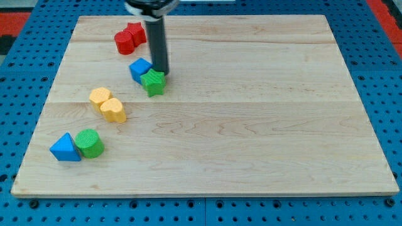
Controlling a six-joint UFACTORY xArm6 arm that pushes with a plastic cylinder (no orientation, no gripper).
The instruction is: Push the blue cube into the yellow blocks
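Observation:
The blue cube sits on the wooden board in its upper left part. A green star block touches the cube's lower right side. My tip is just right of the blue cube and right above the green star, touching or nearly touching both. Two yellow blocks lie side by side to the lower left of the cube: a yellow hexagon-like block and a yellow heart-like block. A gap separates the cube from them.
Two red blocks lie together near the view's top left, above the blue cube. A blue triangle block and a green cylinder touch each other near the board's lower left corner.

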